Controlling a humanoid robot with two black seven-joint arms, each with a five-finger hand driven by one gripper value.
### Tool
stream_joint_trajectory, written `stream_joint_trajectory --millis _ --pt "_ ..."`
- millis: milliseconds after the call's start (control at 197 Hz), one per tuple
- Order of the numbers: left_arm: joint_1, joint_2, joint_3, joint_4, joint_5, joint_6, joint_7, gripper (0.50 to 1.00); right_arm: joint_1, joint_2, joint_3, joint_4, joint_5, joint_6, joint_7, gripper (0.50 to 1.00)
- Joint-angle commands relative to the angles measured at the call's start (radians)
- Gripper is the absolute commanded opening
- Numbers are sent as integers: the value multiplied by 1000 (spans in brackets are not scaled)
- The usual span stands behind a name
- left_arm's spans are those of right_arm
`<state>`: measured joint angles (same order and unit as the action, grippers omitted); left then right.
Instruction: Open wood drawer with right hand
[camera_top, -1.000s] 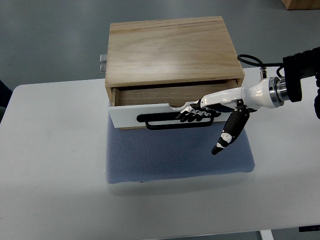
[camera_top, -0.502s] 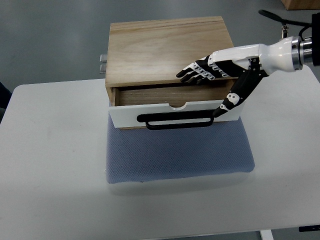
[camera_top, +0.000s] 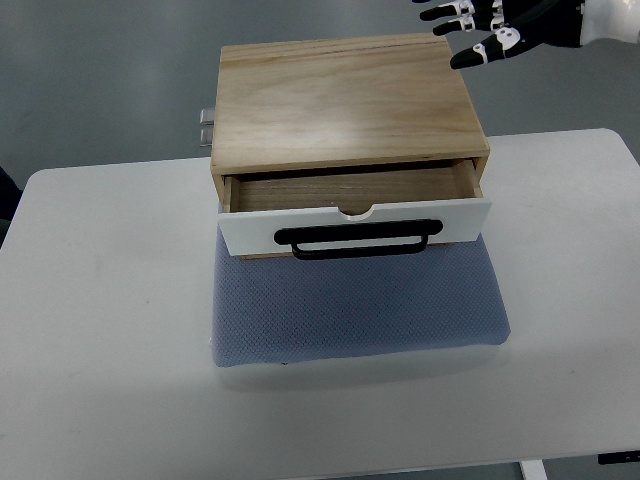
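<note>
A wooden box (camera_top: 345, 100) stands on a blue mat (camera_top: 358, 310) in the middle of the white table. Its drawer (camera_top: 355, 225) has a white front and a black handle (camera_top: 358, 241), and it is pulled out a short way, showing a strip of its inside. My right hand (camera_top: 475, 30) is at the top right edge of the picture, above and behind the box's far right corner, with its black-and-white fingers (camera_top: 450, 12) spread and holding nothing. It is well away from the handle. The left arm does not show.
The white table (camera_top: 100, 300) spreads wide around the mat. A small metal fitting (camera_top: 205, 125) sticks out of the box's left side. Grey floor lies behind the table.
My right hand let go of the black handle, rose over the box top and has now moved up to the top right edge. The drawer stays slightly open.
</note>
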<state>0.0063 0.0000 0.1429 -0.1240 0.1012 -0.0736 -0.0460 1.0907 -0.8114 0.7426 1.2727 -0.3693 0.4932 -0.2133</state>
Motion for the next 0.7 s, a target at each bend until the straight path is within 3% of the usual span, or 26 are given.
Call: stream_joint_trajectory --millis 0,122,233,391,695 --pt "0 0 1 0 0 0 0 1000 -41 31 21 -79 6 -114 32 938" --pt "0 0 0 0 0 0 0 1000 -81 67 24 -164 15 -318 72 938" --pt "0 0 0 1 0 0 0 1000 -109 92 26 -228 102 -432 84 938" --pt "0 0 1 0 0 0 0 1000 -160 103 26 -289 221 -453 94 938" --pt "0 0 0 0 0 0 0 1000 -268 173 26 -378 231 -449 232 940"
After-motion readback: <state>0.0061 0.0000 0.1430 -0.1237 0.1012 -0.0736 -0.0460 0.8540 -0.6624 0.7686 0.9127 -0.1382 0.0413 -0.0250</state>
